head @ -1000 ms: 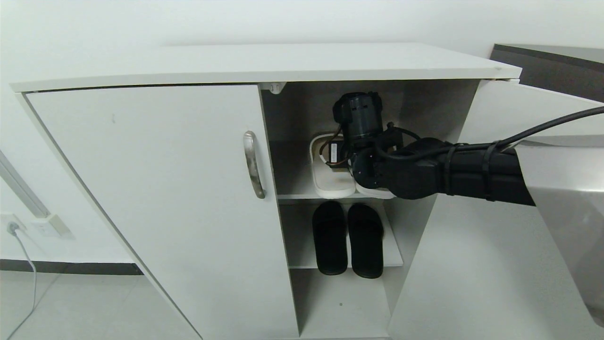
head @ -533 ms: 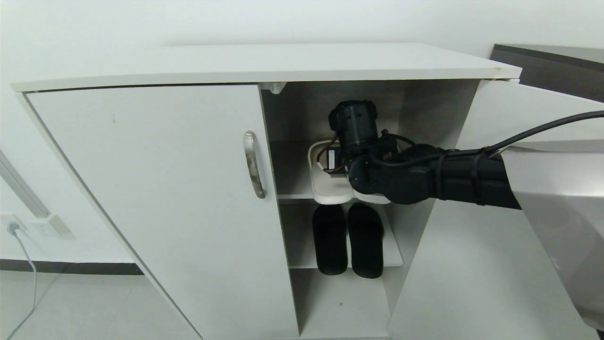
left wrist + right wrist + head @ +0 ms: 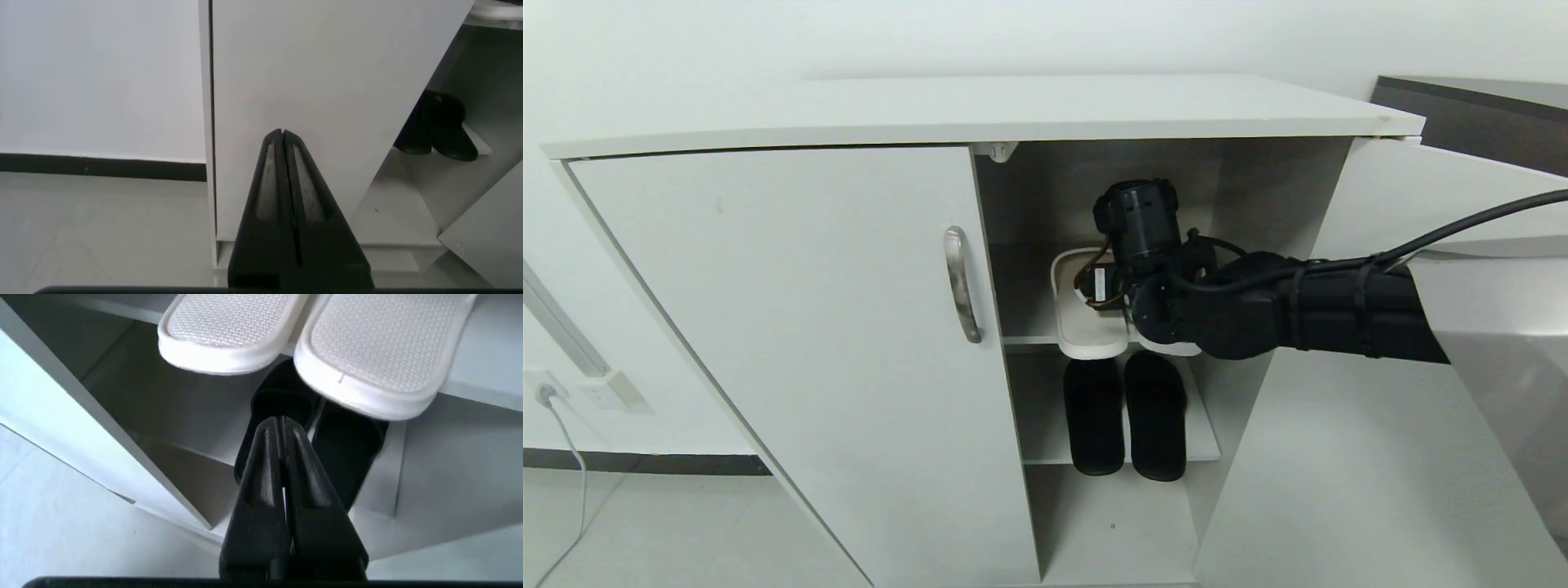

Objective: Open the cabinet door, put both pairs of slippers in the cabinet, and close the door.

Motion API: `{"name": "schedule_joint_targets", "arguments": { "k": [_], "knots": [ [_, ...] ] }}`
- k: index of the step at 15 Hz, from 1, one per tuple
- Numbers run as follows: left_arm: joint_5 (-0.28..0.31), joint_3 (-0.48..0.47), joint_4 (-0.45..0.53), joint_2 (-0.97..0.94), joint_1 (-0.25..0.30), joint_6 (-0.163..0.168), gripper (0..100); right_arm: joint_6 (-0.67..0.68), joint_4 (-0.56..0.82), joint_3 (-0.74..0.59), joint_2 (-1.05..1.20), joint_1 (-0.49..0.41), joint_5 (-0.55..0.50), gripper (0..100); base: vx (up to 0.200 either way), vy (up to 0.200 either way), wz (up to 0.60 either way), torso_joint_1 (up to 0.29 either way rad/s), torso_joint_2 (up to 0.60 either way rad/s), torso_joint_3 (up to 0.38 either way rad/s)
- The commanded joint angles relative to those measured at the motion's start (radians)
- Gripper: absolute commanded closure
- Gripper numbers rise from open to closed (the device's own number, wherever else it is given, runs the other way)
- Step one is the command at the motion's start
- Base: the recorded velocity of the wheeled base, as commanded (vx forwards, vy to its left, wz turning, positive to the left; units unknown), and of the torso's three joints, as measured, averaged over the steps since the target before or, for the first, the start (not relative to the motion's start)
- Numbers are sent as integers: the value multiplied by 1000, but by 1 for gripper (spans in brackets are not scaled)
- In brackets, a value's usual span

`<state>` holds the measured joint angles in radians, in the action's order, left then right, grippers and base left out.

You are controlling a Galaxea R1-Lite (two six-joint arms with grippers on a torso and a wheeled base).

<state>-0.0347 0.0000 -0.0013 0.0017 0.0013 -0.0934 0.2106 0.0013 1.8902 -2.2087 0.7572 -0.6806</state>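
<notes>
1. The white slippers are set on the cabinet's upper shelf, the black slippers one shelf below.
2. The right pincer is pressed together, empty, near their heels.
3. The left pincer is pressed together too.

Here we go: just right of the closed door, I see the upper shelf carrying the white slippers, their ends poking past its front edge. Below, the lower shelf holds the black slippers, side by side.
</notes>
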Motion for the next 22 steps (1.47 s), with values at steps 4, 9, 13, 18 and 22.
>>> {"name": "schedule_joint_targets", "arguments": {
  "k": [4,9,13,18,22],
  "knots": [
    [-1,0,0,1,0,0,100,53,-18,-241,218,63,-11,0,0,0,0,0,0,0],
    [-1,0,0,1,0,0,100,35,-323,-726,431,136,99,0,0,0,0,0,0,0],
    [-1,0,0,0,0,1,100,-20,-633,-1007,469,148,164,0,0,0,0,0,0,0],
    [1,0,0,1,0,1,100,-62,-708,-1050,449,152,182,100,0,0,0,0,0,0],
    [4,-2,0,1,0,3,100,-62,-708,-1060,443,160,174,100,-50,0,0,1,1,1]
  ]
}}
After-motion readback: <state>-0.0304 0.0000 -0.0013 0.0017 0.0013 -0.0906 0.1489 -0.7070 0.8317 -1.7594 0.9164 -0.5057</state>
